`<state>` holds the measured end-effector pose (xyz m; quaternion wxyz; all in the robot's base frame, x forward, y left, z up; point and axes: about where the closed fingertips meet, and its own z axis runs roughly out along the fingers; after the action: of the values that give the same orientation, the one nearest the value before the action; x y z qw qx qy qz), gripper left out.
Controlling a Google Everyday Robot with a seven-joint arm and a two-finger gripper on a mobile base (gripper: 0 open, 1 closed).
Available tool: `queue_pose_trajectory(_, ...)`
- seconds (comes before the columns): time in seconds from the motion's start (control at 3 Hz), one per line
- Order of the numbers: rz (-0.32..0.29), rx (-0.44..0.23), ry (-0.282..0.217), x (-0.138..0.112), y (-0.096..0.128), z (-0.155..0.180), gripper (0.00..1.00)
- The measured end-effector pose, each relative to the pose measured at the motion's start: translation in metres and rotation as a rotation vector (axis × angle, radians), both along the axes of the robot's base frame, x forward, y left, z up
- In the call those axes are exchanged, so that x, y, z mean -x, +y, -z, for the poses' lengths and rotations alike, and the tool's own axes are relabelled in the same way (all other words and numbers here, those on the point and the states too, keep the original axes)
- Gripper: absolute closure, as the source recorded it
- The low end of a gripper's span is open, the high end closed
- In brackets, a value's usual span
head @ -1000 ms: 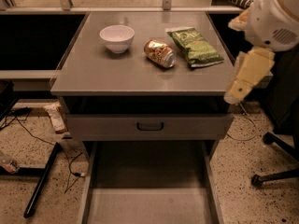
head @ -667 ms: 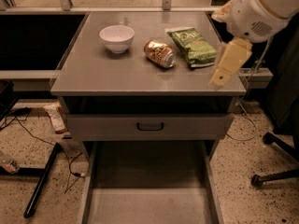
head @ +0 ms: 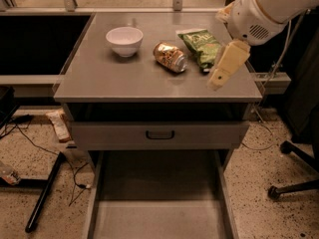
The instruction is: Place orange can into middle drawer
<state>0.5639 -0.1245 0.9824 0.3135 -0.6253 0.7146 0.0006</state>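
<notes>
The orange can (head: 169,57) lies on its side on the grey cabinet top (head: 124,81), between the white bowl and the green snack bag. My gripper (head: 220,77) hangs from the white arm at the upper right, over the right part of the top. It is to the right of the can, apart from it, just beside the bag. It holds nothing that I can see. The middle drawer (head: 159,203) is pulled out at the bottom of the view, and its flat floor is bare.
A white bowl (head: 124,40) stands left of the can. A green snack bag (head: 201,46) lies right of it. A grey drawer front with a black handle (head: 159,134) sits above the open drawer. Cables and a black stand leg (head: 45,193) lie left; a chair base (head: 294,183) stands right.
The arm has swung left and inward from beyond the right edge of the cabinet. The gripper is now over the top, closer to the can. The can, bowl and bag have not moved.
</notes>
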Motion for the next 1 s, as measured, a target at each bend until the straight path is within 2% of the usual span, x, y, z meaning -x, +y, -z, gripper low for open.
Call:
queue_pose_trajectory(0.33,-0.014,0.004,-0.004,-0.004,0.006,0.004,0.00)
queue_pose_trajectory(0.67,-0.017,-0.060,-0.018,-0.036,0.018,0.010,0.00)
queue_pose_trajectory(1.0,-0.009,-0.166,-0.034,-0.078,0.033,0.015,0.00)
